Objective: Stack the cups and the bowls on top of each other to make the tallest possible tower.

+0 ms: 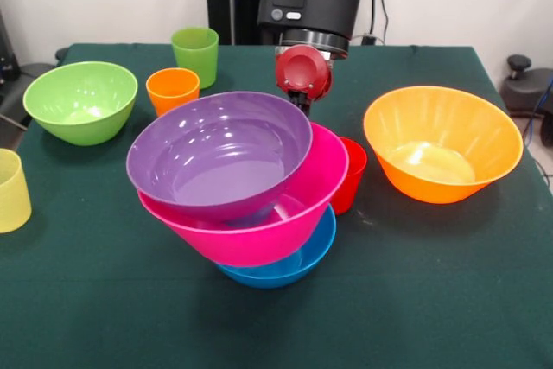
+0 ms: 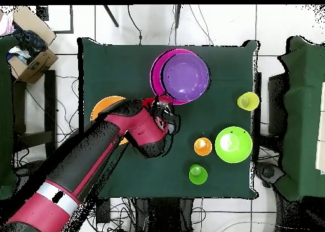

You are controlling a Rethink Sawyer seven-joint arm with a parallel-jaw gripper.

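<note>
Blue bowl under tilted pink bowl and purple bowl, mouths upward; gripper state indeterminable; red cup partly hidden.

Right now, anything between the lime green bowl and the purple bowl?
No: only bare cloth lies between the lime green bowl and the purple bowl. The overhead view shows it most clearly.
</note>
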